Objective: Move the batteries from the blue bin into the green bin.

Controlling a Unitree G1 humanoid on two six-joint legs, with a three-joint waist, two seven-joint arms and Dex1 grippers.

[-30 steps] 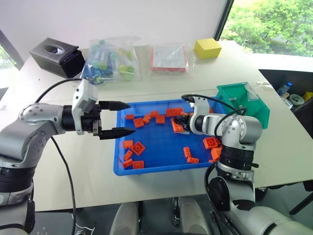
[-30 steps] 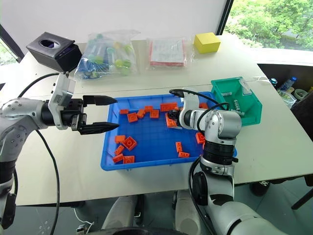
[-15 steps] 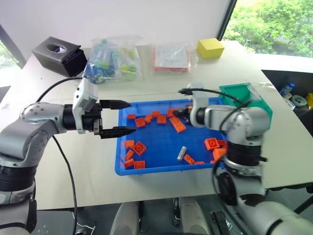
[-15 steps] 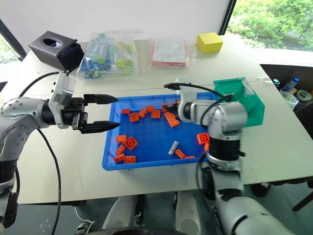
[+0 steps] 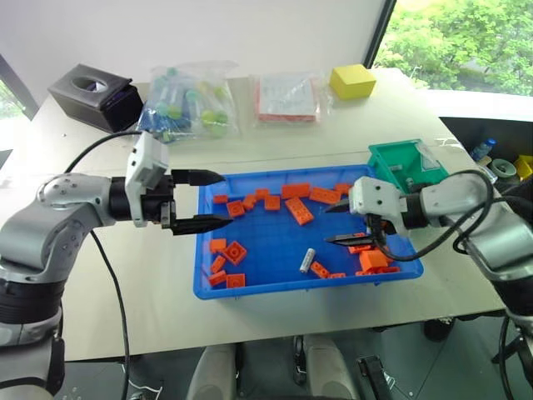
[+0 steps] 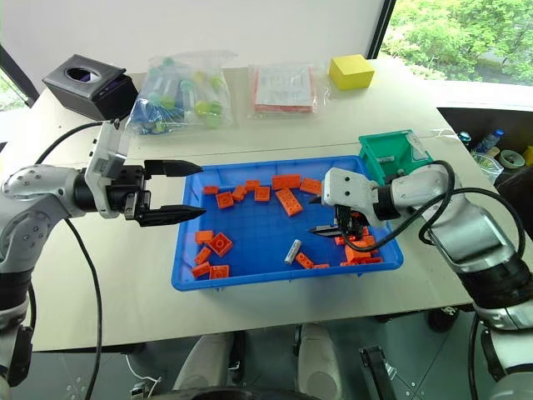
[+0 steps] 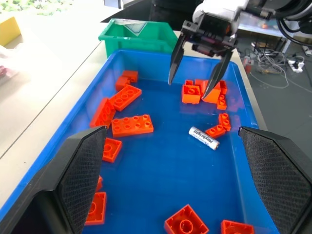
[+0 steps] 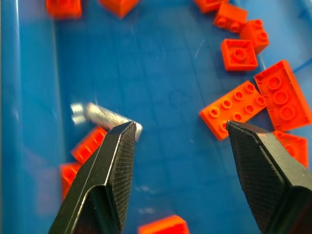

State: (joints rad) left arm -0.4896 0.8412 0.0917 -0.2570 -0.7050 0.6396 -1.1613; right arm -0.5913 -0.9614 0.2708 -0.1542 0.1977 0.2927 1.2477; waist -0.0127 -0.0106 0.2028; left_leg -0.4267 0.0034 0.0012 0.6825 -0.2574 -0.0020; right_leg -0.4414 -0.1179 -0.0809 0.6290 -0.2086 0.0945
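One battery flat in blue bin — long axis diagonal — both claws spread, empty.

In the right wrist view the battery at centre left is smeared by blur, and one end of it is covered by the left-hand fingertip of the right gripper. Orange bricks along the top edge of that view are cut off by the frame. In the right eye view the green bin at right of centre is partly hidden behind the robot's right forearm, and what lies inside it is too small to tell. In the left wrist view the blue bin runs out of frame at the bottom.
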